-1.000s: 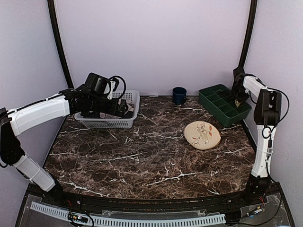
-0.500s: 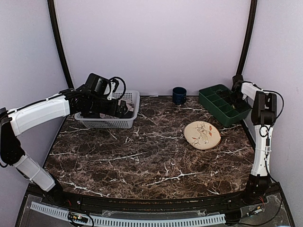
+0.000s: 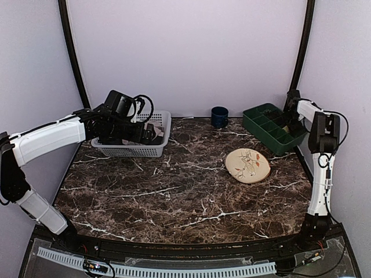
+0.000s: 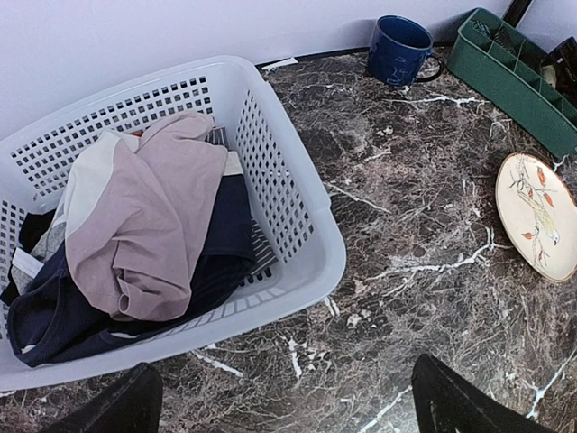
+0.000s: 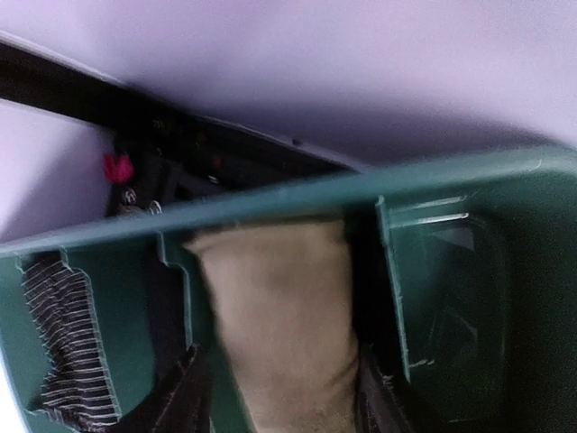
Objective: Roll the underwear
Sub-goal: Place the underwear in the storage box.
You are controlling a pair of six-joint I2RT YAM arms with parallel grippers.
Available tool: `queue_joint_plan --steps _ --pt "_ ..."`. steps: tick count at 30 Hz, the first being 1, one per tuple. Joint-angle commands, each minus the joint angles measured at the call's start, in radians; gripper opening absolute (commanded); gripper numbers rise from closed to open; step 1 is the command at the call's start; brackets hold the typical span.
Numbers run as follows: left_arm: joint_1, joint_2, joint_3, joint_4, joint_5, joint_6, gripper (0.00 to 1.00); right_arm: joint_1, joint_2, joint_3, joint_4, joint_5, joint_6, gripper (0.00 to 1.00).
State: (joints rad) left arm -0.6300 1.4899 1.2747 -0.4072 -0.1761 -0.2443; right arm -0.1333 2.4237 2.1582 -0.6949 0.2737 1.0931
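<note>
Plate [image 3: 247, 165]: laid flat on the marble table [image 3: 174, 197], well apart from both arms.
Left gripper [image 4: 284, 397]: fingers spread wide, nothing between them, just beside the basket [image 4: 306, 262].
Underwear [image 5: 284, 316]: rolled and set in a compartment of the green tray [image 5: 433, 271], far right.
Right gripper [image 5: 281, 401]: fingers seen either side of the roll. The view is blurred, so a grip cannot be told.

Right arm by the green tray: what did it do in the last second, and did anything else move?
The right gripper swung toward the far end of the green tray and dipped into it, where the rolled underwear sits in a compartment between its fingers; whether it has let go is unclear. The left gripper stayed open by the basket; mug and plate did not move.
</note>
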Motion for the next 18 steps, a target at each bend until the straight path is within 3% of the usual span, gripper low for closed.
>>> queue_joint_plan --steps 1,8,15,18 --pt "0.009 -0.005 0.031 -0.026 0.000 -0.010 0.99 -0.004 -0.021 -0.002 0.006 -0.025 -0.014 0.59" --pt "0.009 -0.011 0.029 -0.021 0.010 -0.018 0.99 0.000 -0.104 -0.077 0.029 -0.025 -0.040 0.65" --pt "0.047 0.002 0.051 -0.051 0.069 -0.057 0.99 0.008 -0.195 -0.089 0.022 -0.023 -0.082 0.86" --pt "0.053 0.002 0.064 -0.061 0.090 -0.061 0.99 0.008 -0.231 -0.109 0.014 -0.014 -0.097 0.90"
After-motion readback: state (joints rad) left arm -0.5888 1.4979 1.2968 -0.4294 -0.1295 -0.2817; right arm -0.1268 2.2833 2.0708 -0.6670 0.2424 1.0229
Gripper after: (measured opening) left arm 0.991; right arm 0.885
